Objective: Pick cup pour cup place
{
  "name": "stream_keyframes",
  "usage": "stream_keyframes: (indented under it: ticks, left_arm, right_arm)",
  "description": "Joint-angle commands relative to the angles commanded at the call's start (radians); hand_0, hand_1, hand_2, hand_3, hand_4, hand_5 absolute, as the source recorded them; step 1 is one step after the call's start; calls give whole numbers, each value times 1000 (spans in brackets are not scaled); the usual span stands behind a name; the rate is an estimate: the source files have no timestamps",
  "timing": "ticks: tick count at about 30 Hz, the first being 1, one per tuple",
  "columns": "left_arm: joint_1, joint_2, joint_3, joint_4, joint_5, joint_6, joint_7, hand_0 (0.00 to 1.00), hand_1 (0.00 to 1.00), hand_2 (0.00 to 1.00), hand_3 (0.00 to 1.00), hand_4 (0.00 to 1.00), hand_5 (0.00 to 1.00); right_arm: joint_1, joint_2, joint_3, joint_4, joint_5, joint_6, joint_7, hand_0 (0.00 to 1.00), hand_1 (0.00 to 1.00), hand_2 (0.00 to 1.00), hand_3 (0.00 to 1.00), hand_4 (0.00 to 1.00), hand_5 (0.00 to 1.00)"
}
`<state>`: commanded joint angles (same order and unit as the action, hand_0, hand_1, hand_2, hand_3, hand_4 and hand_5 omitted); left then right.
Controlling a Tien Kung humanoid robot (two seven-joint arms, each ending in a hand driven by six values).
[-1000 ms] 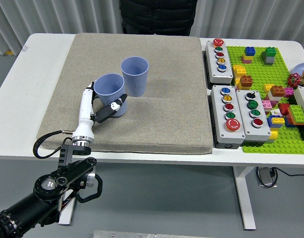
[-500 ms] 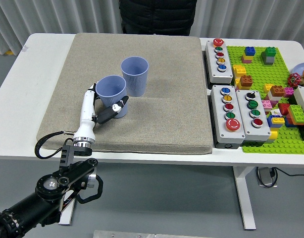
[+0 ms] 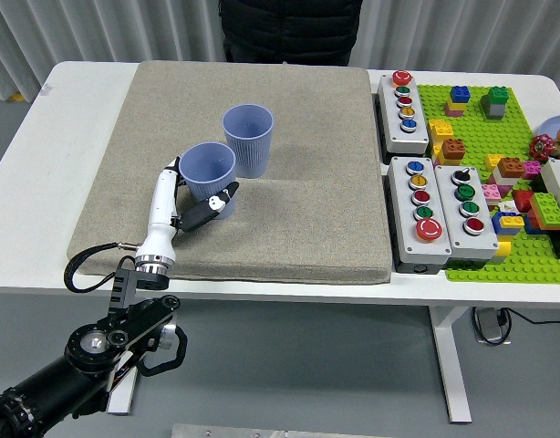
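Observation:
Two blue ribbed cups stand upright on the grey mat (image 3: pixel 289 210). The nearer cup (image 3: pixel 208 175) is left of centre; the farther cup (image 3: pixel 248 139) stands just behind and to its right. My left hand (image 3: pixel 196 203) reaches in from the lower left, white with black fingers. Its fingers are curled around the nearer cup's lower front and left side. The cup sits low, at the mat. My right hand is out of view.
Grey button boxes (image 3: pixel 430 205) stand right of the mat, with a green brick plate (image 3: pixel 508 146) of coloured bricks beyond them. A person in dark clothing (image 3: pixel 289 27) stands at the far side. A black cable (image 3: pixel 84 265) loops off the mat's front left corner.
My left hand and the nearer cup have shifted slightly to the right and down toward the mat. The farther cup has not moved.

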<state>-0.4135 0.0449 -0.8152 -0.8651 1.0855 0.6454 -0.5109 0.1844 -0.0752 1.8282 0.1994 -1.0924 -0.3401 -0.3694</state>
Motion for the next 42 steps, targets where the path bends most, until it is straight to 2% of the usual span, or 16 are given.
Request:
stream_keyframes:
  ticks: [4,5,10,11,24,32,41,42]
  left_arm:
    - [-1,2,-12,-8,36,0,19,679,719,861,900,920,464]
    - [-1,3,-14,-10,45,0,24,737,785,943,969,936,478]
    - [-1,4,-26,-14,67,0,37,737,785,943,969,936,478]
    - [-1,5,-28,-15,70,0,39,806,826,998,998,951,486]
    - [10,7,-40,-31,108,0,43,821,841,998,998,967,506]
    - [38,28,-47,-90,151,0,57,834,866,998,998,971,510]
    - [53,32,-69,-132,184,0,72,845,877,998,998,972,515]
    - [54,33,-73,-136,188,0,74,861,903,998,998,973,518]
  right_arm:
    - [1,0,-1,0,1,0,1,670,611,558,559,2,190]
    - [1,0,0,0,1,0,1,670,611,558,559,2,189]
    - [2,0,0,0,3,0,2,670,611,558,559,2,189]
    - [2,0,0,0,2,0,2,668,611,558,558,2,188]
    - [5,-1,3,0,-1,1,1,669,611,557,559,2,188]
    - [4,-1,6,1,-2,0,2,668,610,557,559,2,188]
    - [4,-2,9,1,-6,0,1,669,612,557,559,2,184]
    - [4,-2,9,1,-6,0,1,669,611,556,557,2,185]
